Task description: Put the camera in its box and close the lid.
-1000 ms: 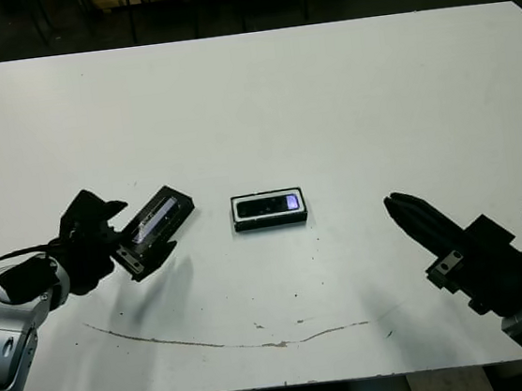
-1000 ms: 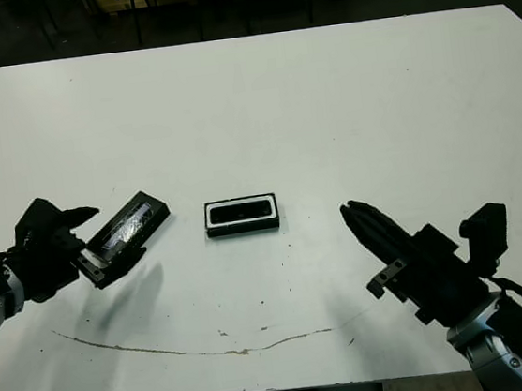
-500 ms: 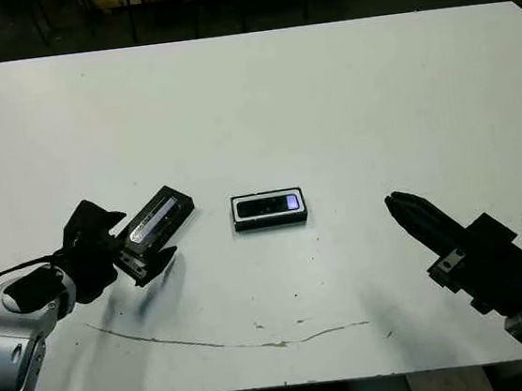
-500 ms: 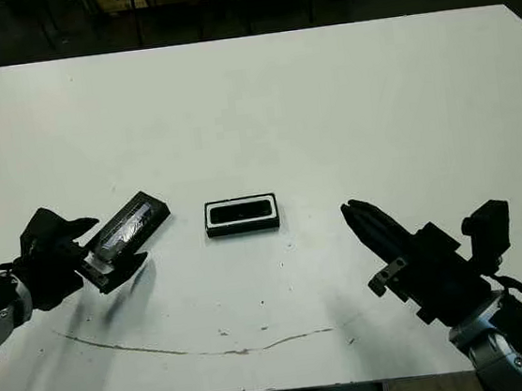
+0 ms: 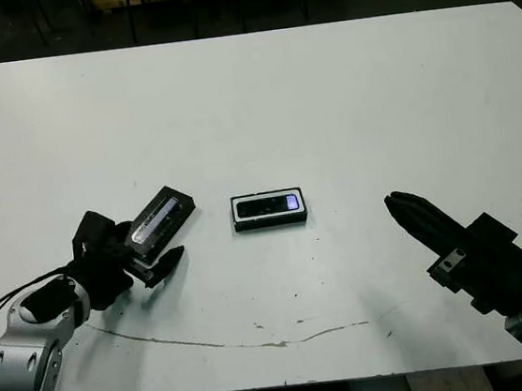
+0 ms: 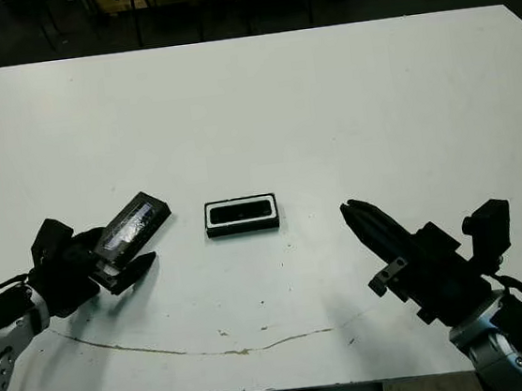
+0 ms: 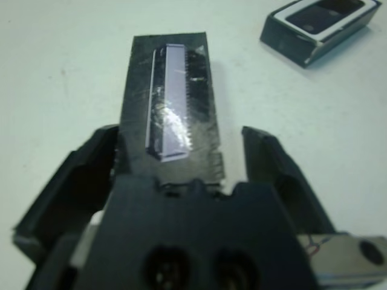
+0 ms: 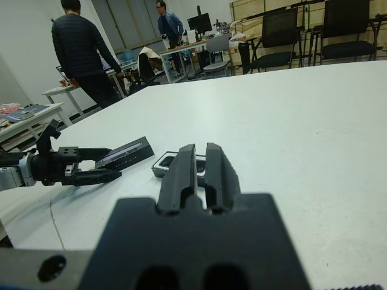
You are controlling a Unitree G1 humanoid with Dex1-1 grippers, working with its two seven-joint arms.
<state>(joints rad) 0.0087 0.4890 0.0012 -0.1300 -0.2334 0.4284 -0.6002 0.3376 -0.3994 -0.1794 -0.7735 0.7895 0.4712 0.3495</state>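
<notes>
The camera (image 5: 267, 205), a slim black bar with a bluish patch at one end, lies inside the box (image 5: 271, 222) at the table's middle. The lid (image 5: 165, 213), flat and black with a silvery strip, rests on the table left of the box, angled toward it. My left gripper (image 5: 151, 244) is open, its fingers (image 7: 269, 163) spread on either side of the lid's near end. In the left wrist view a gap shows beside the lid (image 7: 175, 103). My right gripper (image 5: 397, 204) is shut and empty, hovering right of the box (image 8: 172, 162).
A thin brown scratch (image 5: 221, 343) runs across the table near its front edge. Beyond the table, the right wrist view shows a person in a dark jacket (image 8: 81, 48), desks and office chairs (image 8: 272, 36).
The left gripper has come down, open, over the near end of the lid lying on the table, and begun to close. The box, camera and right gripper have not moved.
</notes>
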